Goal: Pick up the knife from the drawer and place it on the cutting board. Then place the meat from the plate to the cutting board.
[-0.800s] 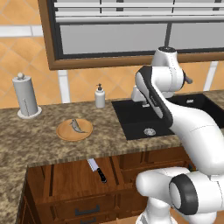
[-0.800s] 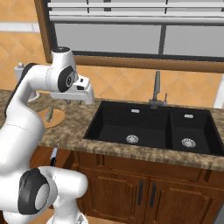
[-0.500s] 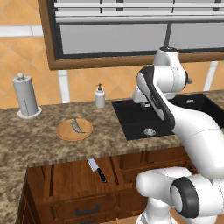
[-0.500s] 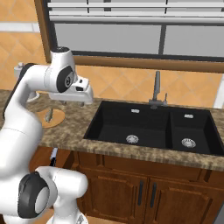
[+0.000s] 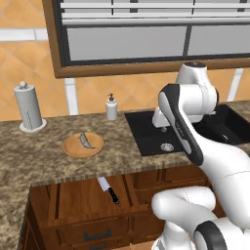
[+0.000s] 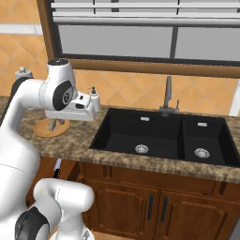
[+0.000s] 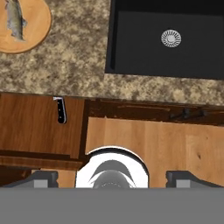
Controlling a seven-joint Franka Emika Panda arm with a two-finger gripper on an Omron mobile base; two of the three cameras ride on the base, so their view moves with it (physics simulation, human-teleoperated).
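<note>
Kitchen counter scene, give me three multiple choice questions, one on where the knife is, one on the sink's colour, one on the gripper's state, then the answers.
1. Where does the knife lie?
A. in the open drawer
B. on the plate
C. in the sink

2. What colour is the sink?
A. silver
B. black
C. white

3. How does the gripper stand?
A. shut on the knife
B. shut on the meat
C. open, holding nothing

Answers:
1 A, the knife rests on the drawer's wooden bottom below the counter edge.
2 B, both basins are black.
3 C, the fingertips stand wide apart in the hand view, while the meat lies on the plate.
</note>
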